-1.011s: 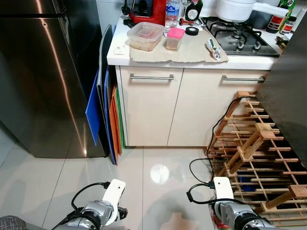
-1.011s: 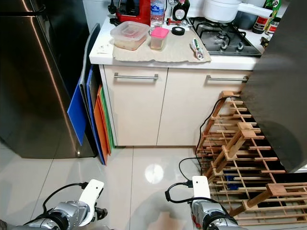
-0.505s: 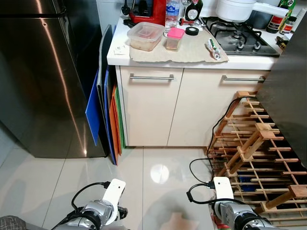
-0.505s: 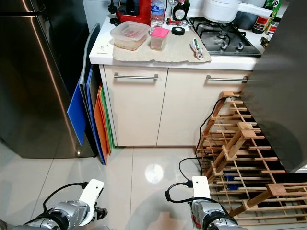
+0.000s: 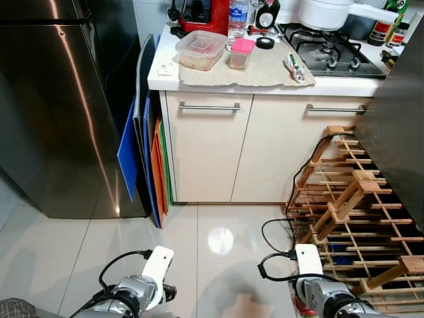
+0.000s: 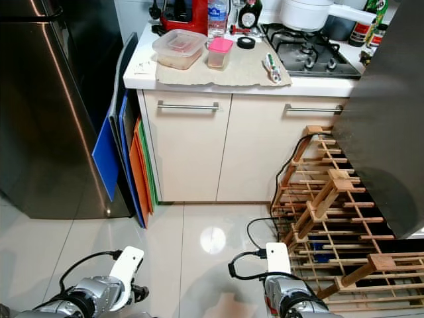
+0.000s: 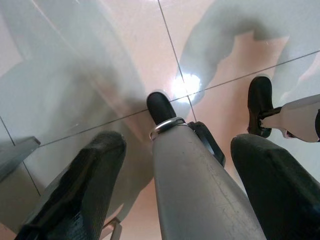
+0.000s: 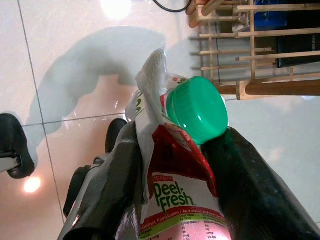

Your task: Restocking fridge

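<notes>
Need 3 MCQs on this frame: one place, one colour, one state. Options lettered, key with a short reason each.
1. Where does the clear plastic food container with a clear lid sit?
A. on the beige cloth on the white counter
B. on the tiled floor
C. on the wooden rack

2. What colour is the cap of the Peel Fresh drink pouch?
A. red
B. green
C. white

3. What state is the right gripper in?
A. open and empty
B. shut on the drink pouch
C. shut on a cable

Key:
1 A, it stands on the cloth at the counter's left end, beside the small pink-lidded tub.
2 B, the right wrist view shows a round green cap.
3 B, both black fingers press the pouch's sides.
</notes>
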You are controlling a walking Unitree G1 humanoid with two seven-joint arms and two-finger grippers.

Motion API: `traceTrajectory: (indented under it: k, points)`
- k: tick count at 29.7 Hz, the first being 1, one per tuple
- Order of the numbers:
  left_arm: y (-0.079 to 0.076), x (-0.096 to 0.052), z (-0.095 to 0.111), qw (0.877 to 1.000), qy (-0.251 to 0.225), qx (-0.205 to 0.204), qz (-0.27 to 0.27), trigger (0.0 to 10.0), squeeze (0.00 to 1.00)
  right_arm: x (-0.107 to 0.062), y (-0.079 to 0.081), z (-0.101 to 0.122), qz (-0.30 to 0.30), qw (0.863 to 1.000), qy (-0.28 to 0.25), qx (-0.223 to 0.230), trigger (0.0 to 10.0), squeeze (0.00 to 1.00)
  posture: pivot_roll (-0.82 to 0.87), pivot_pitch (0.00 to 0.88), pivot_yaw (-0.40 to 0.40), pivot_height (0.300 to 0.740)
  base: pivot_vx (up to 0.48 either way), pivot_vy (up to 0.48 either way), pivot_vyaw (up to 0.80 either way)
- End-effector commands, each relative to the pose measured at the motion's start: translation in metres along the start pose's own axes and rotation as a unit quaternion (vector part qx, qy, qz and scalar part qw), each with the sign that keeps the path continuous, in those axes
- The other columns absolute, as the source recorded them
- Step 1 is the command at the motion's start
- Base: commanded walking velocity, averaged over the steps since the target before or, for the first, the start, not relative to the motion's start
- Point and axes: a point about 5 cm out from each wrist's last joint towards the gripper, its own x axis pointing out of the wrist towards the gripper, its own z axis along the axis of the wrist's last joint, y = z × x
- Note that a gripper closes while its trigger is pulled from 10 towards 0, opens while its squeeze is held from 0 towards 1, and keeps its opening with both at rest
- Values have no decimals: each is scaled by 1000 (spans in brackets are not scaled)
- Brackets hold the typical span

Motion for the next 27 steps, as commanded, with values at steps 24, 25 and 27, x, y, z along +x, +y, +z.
traceTrajectory:
  k: [24, 25, 27]
  points:
    - [-1, -1, 7, 1000, -8, 6, 1, 10000, 0, -1, -3, 8, -3, 1000, -11, 1, 10000, 0, 116, 0, -53, 740, 0, 0, 0]
    - [-1, -1, 7, 1000, -9, 5, 0, 10000, 0, -1, -4, 8, -3, 1000, -12, 0, 10000, 0, 117, 0, -54, 740, 0, 0, 0]
    - [-1, -1, 7, 1000, -9, 5, 0, 10000, 0, -1, -4, 9, -4, 1000, -12, 0, 10000, 0, 117, 0, -56, 740, 0, 0, 0]
